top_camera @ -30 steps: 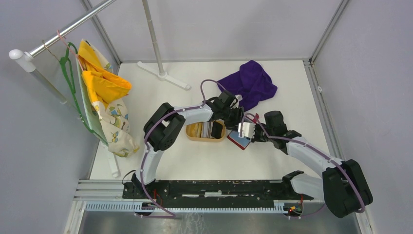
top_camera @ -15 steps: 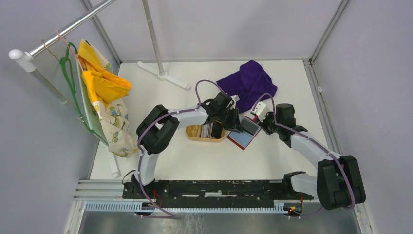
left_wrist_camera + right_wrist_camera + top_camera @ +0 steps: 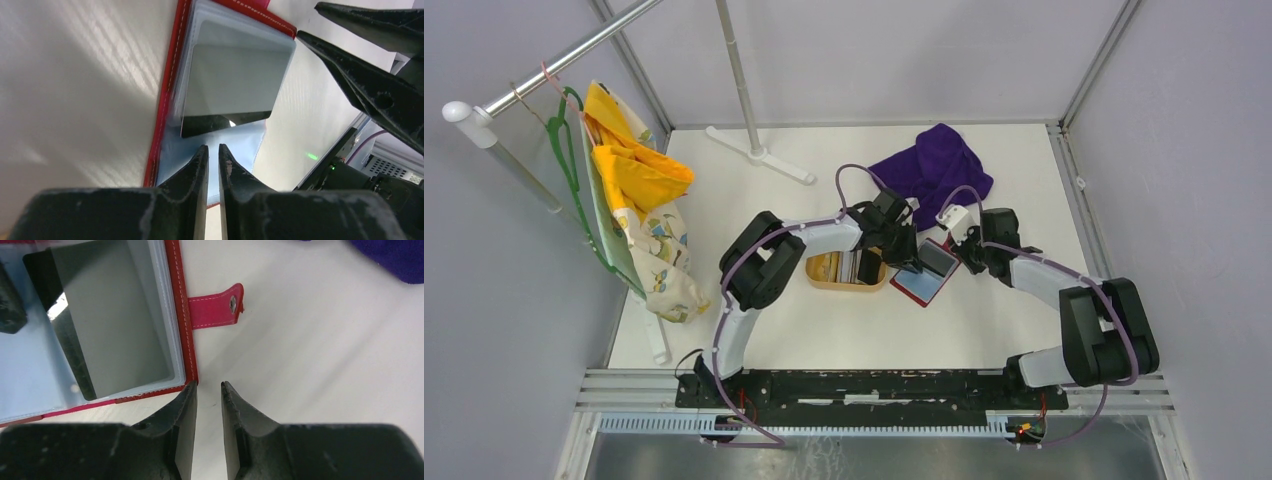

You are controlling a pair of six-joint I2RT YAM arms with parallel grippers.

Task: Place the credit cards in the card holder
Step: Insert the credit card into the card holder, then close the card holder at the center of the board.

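The red card holder (image 3: 912, 288) lies open on the table, its pale blue inside up. A grey credit card (image 3: 230, 85) sits partly in its sleeve, dark edge showing, and also appears in the right wrist view as a grey card (image 3: 110, 315). My left gripper (image 3: 213, 147) hovers over the holder's blue lining just short of the card, all but shut, with only a thin slit and nothing in it. My right gripper (image 3: 209, 385) is over bare table beside the holder's corner, below the snap tab (image 3: 215, 305), narrowly open and empty. More credit cards (image 3: 854, 266) stand in the tray.
An oval tan wooden tray (image 3: 824, 278) lies just left of the holder, under my left arm. A purple cloth (image 3: 934, 170) is bunched behind both grippers. A white rack foot (image 3: 759, 155) and hanging clothes (image 3: 639, 200) are at the back left.
My right gripper has drawn back from over the holder to its right edge, uncovering the grey card. The left gripper's jaws have closed down from about half open.
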